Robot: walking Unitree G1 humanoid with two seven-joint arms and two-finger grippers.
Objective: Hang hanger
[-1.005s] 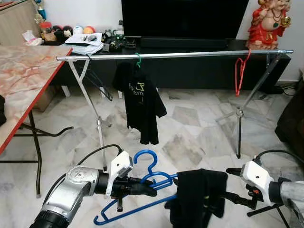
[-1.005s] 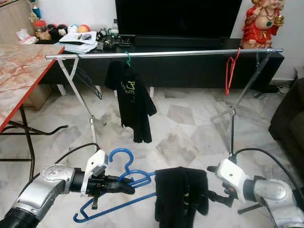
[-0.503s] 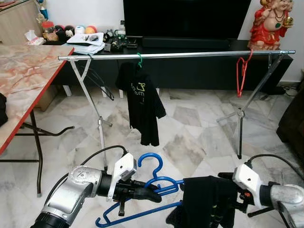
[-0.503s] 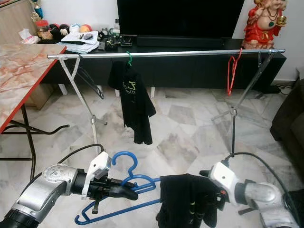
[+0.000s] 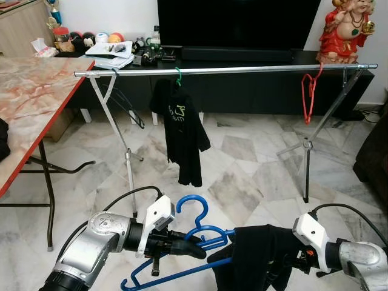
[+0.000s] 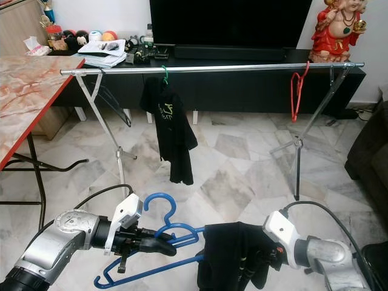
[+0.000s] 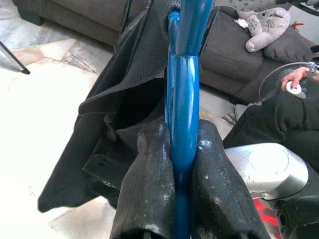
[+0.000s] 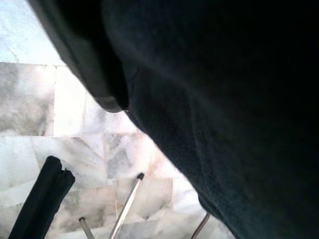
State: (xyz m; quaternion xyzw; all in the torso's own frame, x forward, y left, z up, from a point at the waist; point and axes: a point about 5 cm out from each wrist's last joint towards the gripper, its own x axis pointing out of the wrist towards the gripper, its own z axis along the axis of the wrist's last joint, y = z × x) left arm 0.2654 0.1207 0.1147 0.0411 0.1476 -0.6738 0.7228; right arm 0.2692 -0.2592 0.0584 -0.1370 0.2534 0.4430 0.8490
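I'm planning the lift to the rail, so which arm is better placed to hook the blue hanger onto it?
Probably the left. The left gripper has its jaws shut on the blue plastic hanger beside its hook, below the silver metal rail; the right gripper is buried in the black garment.

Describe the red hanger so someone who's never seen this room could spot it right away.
Find the long silver clothes rail in front of the TV cabinet. The red hanger hangs near its right end, bare, whereas the green hanger further left carries a black T-shirt.
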